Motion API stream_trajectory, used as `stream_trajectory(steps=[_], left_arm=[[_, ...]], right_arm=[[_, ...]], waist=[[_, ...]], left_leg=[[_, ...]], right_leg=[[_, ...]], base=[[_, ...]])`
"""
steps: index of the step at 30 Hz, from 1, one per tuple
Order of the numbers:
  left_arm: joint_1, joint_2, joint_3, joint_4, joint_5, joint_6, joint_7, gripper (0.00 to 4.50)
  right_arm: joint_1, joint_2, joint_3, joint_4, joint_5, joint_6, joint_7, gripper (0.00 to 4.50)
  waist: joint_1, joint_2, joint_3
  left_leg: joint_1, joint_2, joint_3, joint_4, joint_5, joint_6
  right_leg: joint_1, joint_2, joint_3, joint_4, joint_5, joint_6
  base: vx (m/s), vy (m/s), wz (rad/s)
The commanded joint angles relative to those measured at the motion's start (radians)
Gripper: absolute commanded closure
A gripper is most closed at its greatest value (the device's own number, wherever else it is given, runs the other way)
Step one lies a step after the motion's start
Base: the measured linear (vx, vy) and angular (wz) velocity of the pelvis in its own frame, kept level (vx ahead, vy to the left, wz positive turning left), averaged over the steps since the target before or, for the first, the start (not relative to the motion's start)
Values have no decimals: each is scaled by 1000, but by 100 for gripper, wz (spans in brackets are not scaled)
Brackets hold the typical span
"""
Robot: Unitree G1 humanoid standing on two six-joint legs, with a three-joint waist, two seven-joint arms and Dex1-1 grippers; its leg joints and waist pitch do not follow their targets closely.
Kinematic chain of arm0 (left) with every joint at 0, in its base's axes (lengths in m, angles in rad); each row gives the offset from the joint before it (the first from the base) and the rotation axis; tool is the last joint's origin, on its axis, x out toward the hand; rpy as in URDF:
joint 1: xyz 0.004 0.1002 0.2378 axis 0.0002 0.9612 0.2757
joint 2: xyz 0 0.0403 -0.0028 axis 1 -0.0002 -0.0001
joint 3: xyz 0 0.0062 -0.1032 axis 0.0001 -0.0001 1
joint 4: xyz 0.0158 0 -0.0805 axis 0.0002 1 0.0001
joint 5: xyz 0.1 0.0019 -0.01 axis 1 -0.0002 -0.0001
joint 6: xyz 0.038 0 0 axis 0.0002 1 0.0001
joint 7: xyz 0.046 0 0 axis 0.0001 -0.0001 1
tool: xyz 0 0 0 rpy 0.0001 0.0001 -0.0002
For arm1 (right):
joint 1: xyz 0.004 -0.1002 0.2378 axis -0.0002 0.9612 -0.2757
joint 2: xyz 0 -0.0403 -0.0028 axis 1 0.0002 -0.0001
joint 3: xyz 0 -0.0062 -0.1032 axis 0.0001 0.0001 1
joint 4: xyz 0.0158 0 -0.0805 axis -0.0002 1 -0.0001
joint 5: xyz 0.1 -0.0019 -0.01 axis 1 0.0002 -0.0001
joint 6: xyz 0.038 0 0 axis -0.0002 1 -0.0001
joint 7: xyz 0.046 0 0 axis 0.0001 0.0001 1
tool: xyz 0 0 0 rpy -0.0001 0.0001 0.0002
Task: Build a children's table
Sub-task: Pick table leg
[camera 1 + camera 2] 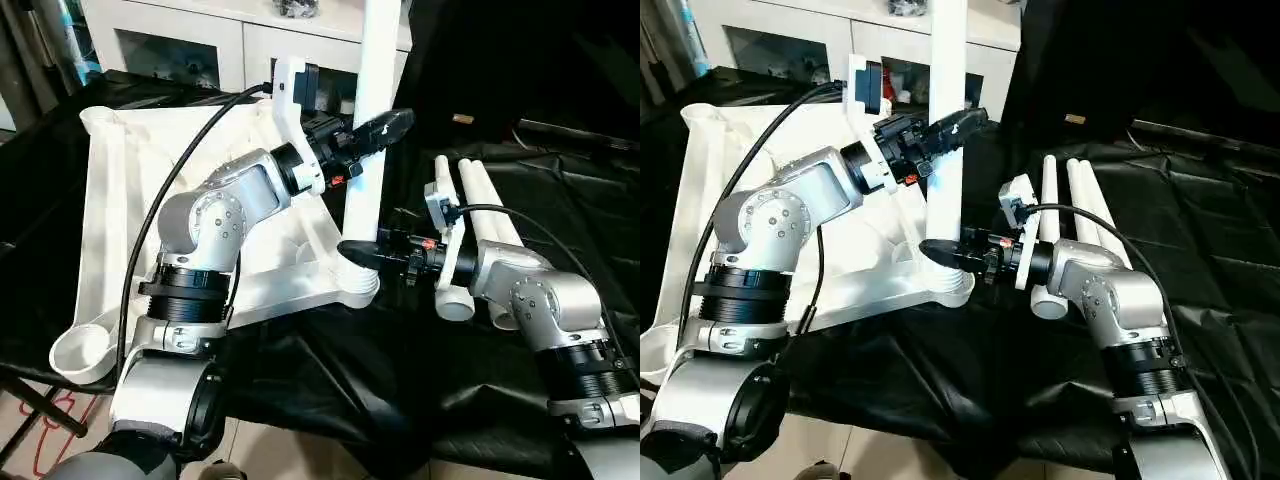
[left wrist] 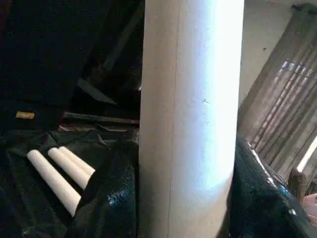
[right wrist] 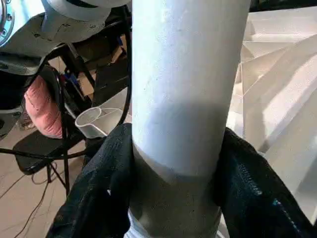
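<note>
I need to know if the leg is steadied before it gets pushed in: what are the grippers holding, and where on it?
Both hold the upright leg: the left gripper partway up its shaft, the right gripper just above the corner socket of the tabletop.

Tabletop [image 1: 120, 200]: white moulded plastic, matt, ribbed underside w/ smooth faces. Upright leg [image 1: 372, 120]: smooth white tube, slight sheen. Spare legs [image 1: 490, 215]: same white tubing. Bench [image 1: 400, 400] cover: black cloth, creased, glossy in folds. Forearms: silver, satin finish. Left end effector [image 1: 385, 128] & right end effector [image 1: 362, 254]: black fingers, glossy & finely textured close up.
</note>
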Motion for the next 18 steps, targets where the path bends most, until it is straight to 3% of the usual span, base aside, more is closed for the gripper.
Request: stream_trajectory(steps=[1, 7, 18], left_arm=[[-6, 1, -38, 20, 45, -3, 31, 265], [2, 9, -77, -19, 80, -32, 18, 266], [7, -1, -114, -69, 70, -44, -28, 266]], right_arm=[[-10, -16, -19, -25, 2, -22, -9, 199], [-24, -9, -13, -11, -17, -24, -35, 144], [-56, 0, 18, 35, -43, 21, -61, 143]], waist=[[4, 8, -78], [5, 10, -79], [3, 7, -77]], left_leg=[[10, 24, -1, -61, -44, 28], [10, 24, -1, -61, -33, 25], [9, 22, 1, -62, -36, 21]], right_leg=[[70, -68, 39, -67, 23, -246], [69, -69, 39, -66, 26, -238], [68, -68, 39, -67, 16, -242]], base=[[0, 0, 0], [0, 0, 0], [0, 0, 0]])
